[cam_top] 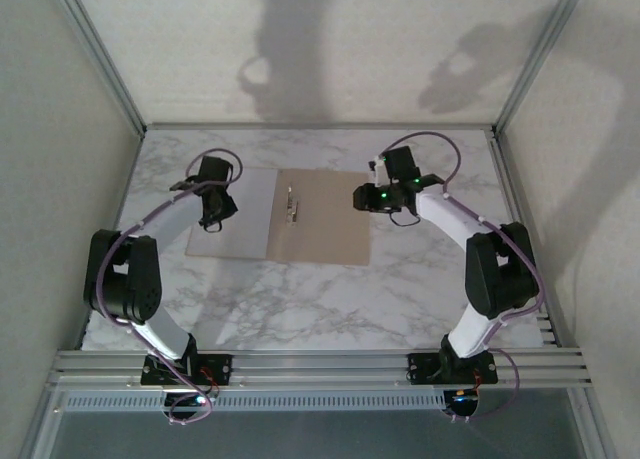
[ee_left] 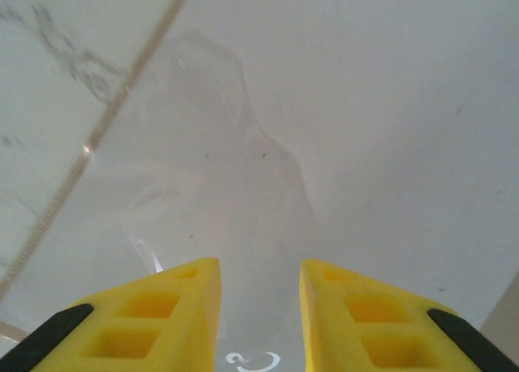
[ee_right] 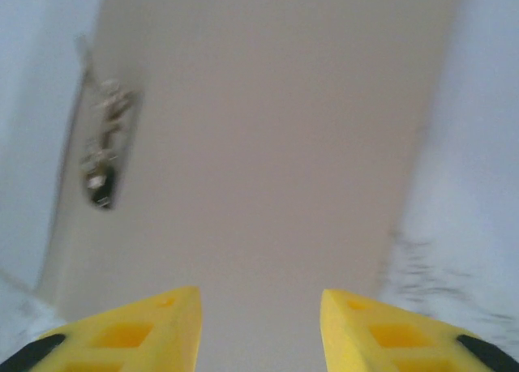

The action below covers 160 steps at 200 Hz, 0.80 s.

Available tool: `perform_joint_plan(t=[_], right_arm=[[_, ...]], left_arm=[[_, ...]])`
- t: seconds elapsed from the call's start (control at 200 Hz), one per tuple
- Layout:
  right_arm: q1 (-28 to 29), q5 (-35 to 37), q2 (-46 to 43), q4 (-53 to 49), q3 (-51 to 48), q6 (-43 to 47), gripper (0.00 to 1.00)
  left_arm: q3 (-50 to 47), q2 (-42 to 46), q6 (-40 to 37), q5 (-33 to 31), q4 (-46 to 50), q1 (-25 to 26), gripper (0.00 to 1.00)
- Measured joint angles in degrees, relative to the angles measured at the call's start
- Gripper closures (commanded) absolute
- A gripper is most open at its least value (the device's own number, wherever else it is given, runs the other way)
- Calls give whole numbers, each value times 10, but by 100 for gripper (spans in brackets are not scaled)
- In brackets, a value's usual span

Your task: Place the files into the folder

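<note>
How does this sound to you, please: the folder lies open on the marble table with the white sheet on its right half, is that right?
Not quite: the white sheet lies on the left half of the folder, not the right, as the top external view shows. The folder does lie open on the marble table.

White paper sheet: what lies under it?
The thin white paper sheet lies on the left half of the open tan cardboard folder. Anything further beneath it is covered.

Tan folder [cam_top: 325,219] open flat, white files [cam_top: 248,211] on left flap
</note>
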<state>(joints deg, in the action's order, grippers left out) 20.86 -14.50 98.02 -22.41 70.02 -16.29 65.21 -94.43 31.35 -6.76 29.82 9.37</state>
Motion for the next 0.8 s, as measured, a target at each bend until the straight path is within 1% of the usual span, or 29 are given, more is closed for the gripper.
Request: perform_joint_plan(t=[0.08, 0.155, 0.275, 0.396, 0.476, 0.556, 0.801], right_arm=[[-30, 16, 24, -10, 14, 2, 55], [-53, 28, 61, -19, 43, 2, 55], [-81, 31, 132, -27, 109, 2, 55], [-103, 30, 206, -45, 195, -2, 56], [-114, 30, 252, -59, 255, -8, 56], [-128, 33, 284, -66, 294, -16, 56], [-177, 47, 311, -78, 322, -64, 53]], left_arm=[[49, 0, 0, -21, 24, 25, 67], [89, 0, 0, -28, 37, 53, 66], [139, 0, 0, -32, 49, 99, 67], [157, 2, 1, -22, 51, 131, 68], [158, 3, 3, -18, 53, 144, 68], [158, 3, 6, -12, 55, 151, 68], [157, 3, 12, -1, 54, 164, 68]])
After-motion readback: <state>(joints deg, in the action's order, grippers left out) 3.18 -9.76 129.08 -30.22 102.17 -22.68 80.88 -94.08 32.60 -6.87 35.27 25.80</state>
